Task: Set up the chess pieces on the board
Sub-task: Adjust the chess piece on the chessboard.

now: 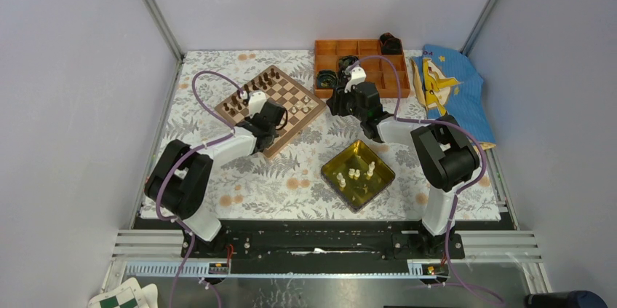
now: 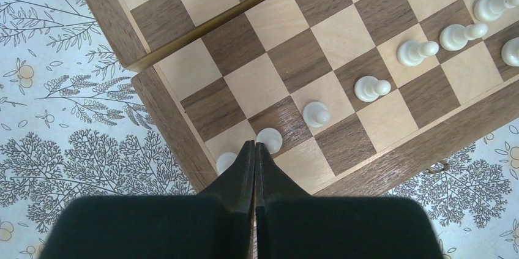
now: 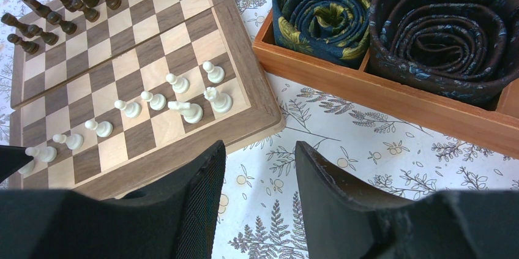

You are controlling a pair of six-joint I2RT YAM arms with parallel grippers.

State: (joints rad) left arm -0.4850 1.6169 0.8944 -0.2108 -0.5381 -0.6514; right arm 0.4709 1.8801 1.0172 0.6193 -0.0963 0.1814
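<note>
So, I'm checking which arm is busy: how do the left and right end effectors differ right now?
The left end effector is shut, the right end effector open. The left sits over the board's corner by the white pawns; the right hangs over the tablecloth beside the orange box. Both are black and grip nothing.

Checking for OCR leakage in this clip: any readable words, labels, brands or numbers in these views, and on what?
No readable text in any view.
blue cloth beside the orange box: yellow print, possible marks at its top edge, too blurred to read.
board, chess pieces, yellow tray: no lettering visible.
</note>
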